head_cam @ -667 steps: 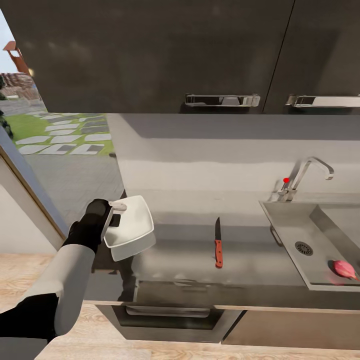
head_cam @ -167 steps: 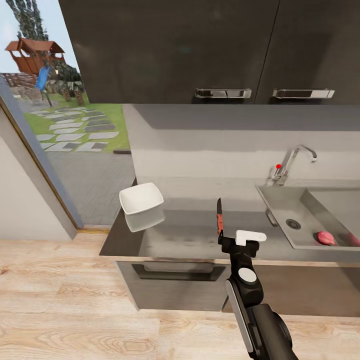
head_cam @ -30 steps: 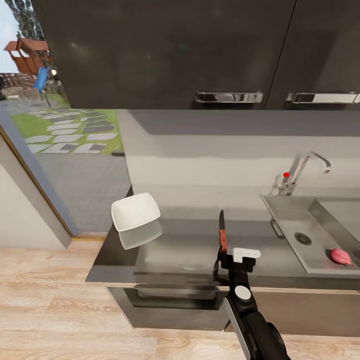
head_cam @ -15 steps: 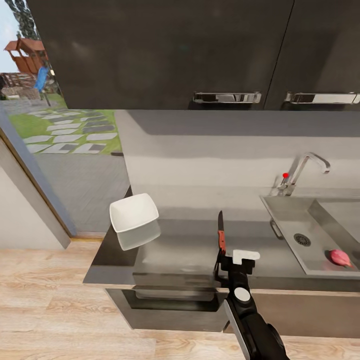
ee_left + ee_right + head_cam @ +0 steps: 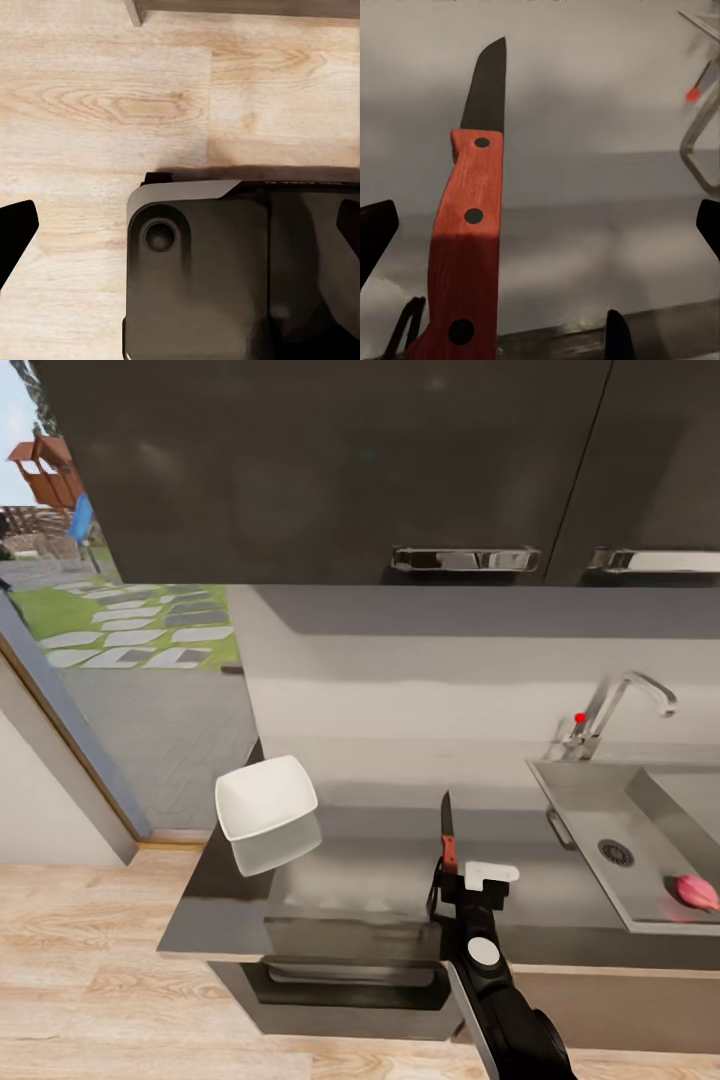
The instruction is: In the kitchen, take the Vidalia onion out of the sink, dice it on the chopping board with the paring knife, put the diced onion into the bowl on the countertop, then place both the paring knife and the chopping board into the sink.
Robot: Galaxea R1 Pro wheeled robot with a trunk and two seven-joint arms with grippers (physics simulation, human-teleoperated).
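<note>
right end effector (image 5: 452,882) nudges nearer, fingers spread wide astride paring knife (image 5: 447,833) handle; blade at 12 o'clock; off-centre closure risks skidding it across tabletop (image 5: 360,860).

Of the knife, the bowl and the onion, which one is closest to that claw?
The paring knife: its red handle lies right at the right claw, while the white bowl and the onion sit farther off.

Paring knife (image 5: 469,225): red-orange handle, dark blade.
</note>
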